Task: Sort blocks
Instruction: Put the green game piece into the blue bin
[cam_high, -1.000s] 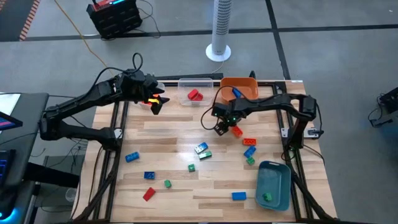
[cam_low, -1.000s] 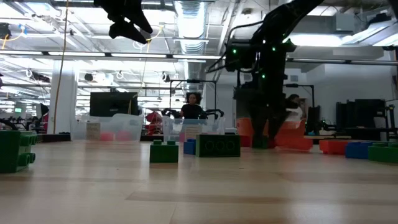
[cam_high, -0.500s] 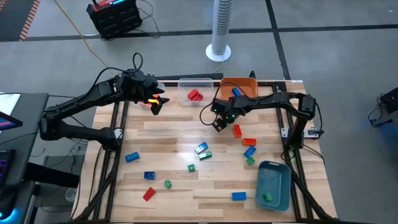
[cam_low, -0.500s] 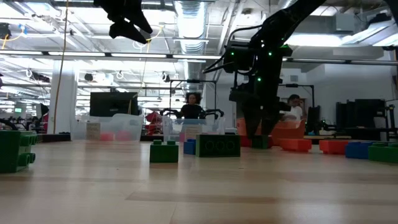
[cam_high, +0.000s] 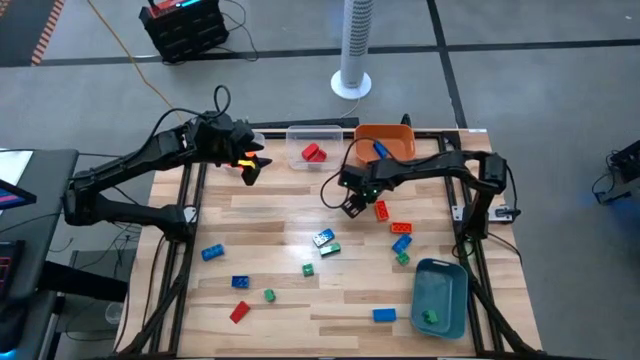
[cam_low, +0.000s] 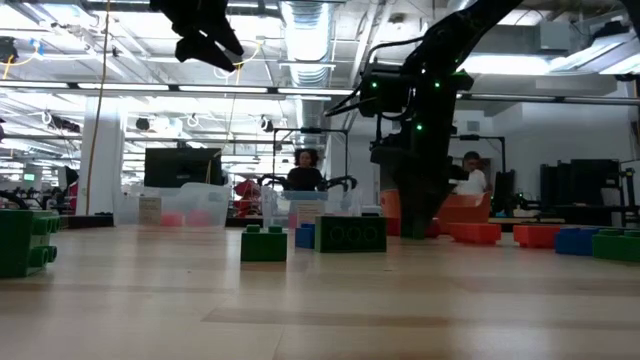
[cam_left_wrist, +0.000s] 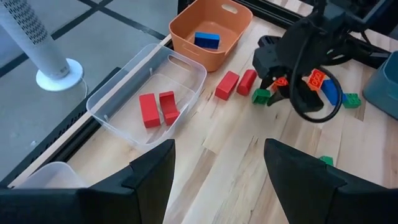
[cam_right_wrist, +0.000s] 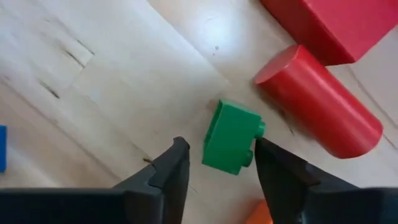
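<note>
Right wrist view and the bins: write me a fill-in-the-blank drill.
The right gripper straddles a small block coloured ____.
The clear bin holds ____ red blocks.
The orange bin holds a lone block coloured ____.
Missing words: green; two; blue.

Right gripper (cam_right_wrist: 216, 163) is low at the table, fingers (cam_right_wrist: 171, 168) parted; left gripper (cam_left_wrist: 217, 168) hovers high, fingers apart.

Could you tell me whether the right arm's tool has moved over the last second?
Yes. Seen from above, the right tool swung slightly toward the orange bin, then settled back near its start, beside the red block.
</note>
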